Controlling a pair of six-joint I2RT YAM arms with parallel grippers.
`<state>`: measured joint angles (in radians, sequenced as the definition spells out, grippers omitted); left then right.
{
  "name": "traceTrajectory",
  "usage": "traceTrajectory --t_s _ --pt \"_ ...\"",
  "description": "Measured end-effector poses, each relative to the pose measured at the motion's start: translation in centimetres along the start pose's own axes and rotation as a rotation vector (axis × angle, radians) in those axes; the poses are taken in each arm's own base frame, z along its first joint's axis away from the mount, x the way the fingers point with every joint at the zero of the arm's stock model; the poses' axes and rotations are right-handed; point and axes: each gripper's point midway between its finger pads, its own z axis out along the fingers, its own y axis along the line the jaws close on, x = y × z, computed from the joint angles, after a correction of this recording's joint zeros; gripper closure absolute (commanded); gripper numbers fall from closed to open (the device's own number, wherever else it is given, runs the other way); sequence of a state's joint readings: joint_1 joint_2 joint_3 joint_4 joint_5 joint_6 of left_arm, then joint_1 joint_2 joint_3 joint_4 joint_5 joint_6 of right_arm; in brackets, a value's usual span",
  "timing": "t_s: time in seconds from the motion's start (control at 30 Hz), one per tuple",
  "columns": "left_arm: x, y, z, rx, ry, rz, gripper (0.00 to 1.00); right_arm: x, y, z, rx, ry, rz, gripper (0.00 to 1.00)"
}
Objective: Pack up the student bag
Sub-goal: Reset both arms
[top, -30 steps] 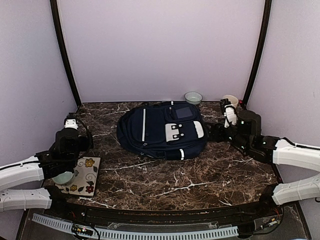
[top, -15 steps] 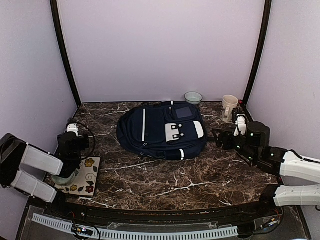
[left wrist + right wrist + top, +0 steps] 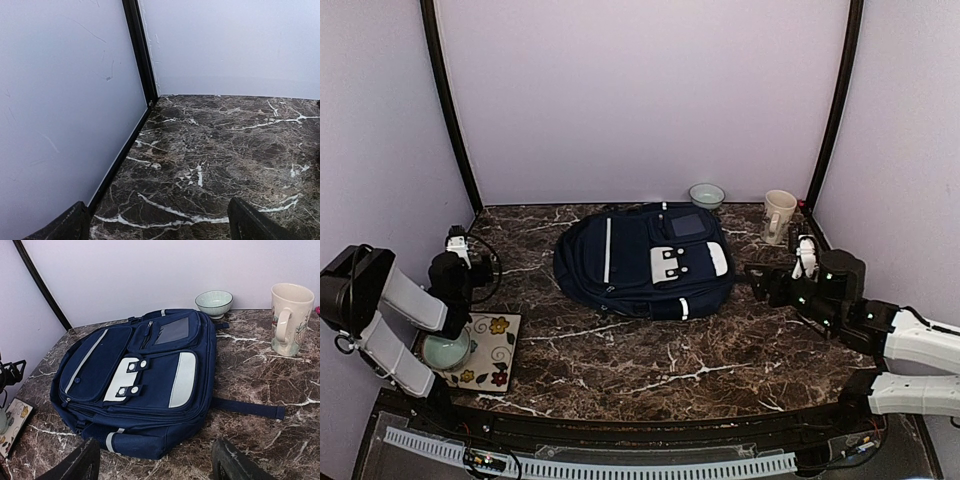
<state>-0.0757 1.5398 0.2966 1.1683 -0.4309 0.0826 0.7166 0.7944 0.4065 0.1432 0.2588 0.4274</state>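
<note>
One navy student bag (image 3: 645,262) flat on table (image 3: 720,352)

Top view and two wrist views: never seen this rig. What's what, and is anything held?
Two robot arms are bolted at the near edge of the table, each ending in a two-finger gripper. The top view looks down from behind them; each wrist view rides on an arm, looking out past its gripper. On the marble lie a navy backpack, flat, a small bowl and a cream mug toward the back wall, and a flowered tile with a pale dish at left. The left gripper and right gripper stand open, holding nothing.
</note>
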Motion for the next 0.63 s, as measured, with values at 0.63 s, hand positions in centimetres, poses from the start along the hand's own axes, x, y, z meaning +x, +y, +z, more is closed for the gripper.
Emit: traceTrajectory --t_s 0.63 --pt "0.8 -1.4 -0.5 0.101 -0.016 -0.025 0.05 0.7 1.4 -3.4 -0.17 -0.039 0.053 0.0"
